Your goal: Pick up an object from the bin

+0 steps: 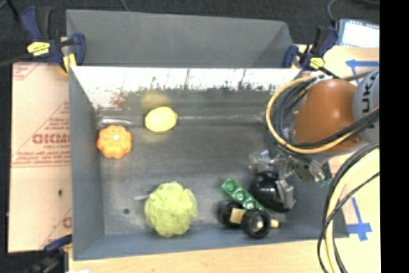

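The gripper [273, 190] sits low in the bin [192, 77], at about 4 o'clock and close to the right wall. Its dark body merges with the dark things under it, so I cannot tell whether the jaws are open or closed, nor whether anything sits between them.

The nearest things form a small cluster at 5 o'clock. A green studded block [234, 191] lies tilted just to the gripper's 9 o'clock side. At the block's 6 o'clock a black toy [246, 219] with a pale tan part touches or nearly touches it. One of these is the likely pick.

The other things lie well apart from the gripper:
- A pale-green leafy ball [170, 208] lies at 7 o'clock.
- A small orange pumpkin [114, 142] lies at 9 o'clock against the left wall.
- A yellow lemon-like piece [160, 119] lies at 10 o'clock.

To do this step well, I judge that the gripper should centre on one thing only. The block and the black toy crowd each other, so an off-centre close could pinch an edge and flip a piece away, or drag both.

The green block looks rigid and flat-sided, so closing across its narrow sides should hold better than closing along its length. The right wall and the near corner leave little room, which favours a straight vertical approach and lift over any sideways sweep. The grasp should be confirmed before lifting clear.
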`<state>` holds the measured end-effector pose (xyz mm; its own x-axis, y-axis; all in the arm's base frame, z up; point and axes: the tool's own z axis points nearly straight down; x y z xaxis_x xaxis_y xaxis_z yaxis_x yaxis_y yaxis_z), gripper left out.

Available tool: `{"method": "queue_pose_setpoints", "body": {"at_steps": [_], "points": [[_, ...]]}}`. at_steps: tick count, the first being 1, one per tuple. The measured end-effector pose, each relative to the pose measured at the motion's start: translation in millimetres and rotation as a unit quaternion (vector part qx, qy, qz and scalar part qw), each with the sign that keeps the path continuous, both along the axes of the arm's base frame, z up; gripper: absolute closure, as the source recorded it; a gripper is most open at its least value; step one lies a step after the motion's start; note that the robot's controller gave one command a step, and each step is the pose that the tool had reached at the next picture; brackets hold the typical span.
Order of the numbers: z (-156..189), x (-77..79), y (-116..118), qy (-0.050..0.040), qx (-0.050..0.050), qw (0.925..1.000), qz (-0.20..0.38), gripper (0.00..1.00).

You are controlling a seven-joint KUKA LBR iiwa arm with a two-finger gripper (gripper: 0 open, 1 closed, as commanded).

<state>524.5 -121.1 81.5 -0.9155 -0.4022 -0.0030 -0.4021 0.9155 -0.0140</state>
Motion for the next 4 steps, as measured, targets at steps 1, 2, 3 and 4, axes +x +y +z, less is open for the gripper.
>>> {"method": "queue_pose_setpoints", "body": {"at_steps": [1,2,3,4], "points": [[0.0,0.0,0.0,-0.0001,0.000,1.0000,0.001,1.00],[0.0,0.0,0.0,-0.0001,0.000,1.0000,0.001,1.00],[0.0,0.0,0.0,-0.0002,0.000,1.0000,0.001,1.00],[0.0,0.0,0.0,-0.0002,0.000,1.0000,0.002,1.00]]}}
